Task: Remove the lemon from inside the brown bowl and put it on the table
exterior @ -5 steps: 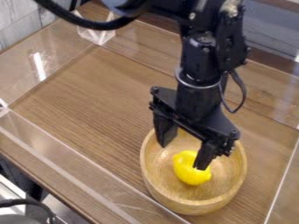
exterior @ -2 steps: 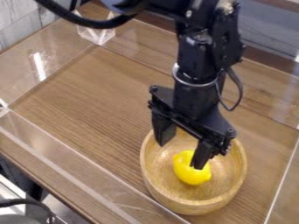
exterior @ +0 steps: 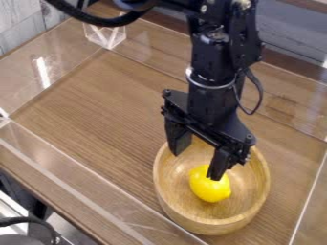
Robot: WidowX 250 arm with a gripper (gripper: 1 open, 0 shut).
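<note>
The black two-fingered gripper (exterior: 201,158) points straight down over the wide, light-brown wooden bowl (exterior: 173,200), jaws spread wide and holding nothing. The small, bright yellow lemon (exterior: 209,187) lies inside the bowl just below the right finger, which covers its top; its long axis is hard to make out. The bowl sits on the brown wood-grain table (exterior: 102,96), near its clear acrylic walls (exterior: 76,191).

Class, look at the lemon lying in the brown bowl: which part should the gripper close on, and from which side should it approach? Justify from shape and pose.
Grip the lemon across its round middle, coming straight down from above. The brown bowl has a raised rim all around, which likely blocks a sideways approach, while the top is open. The gripper already hangs open just above it.
</note>
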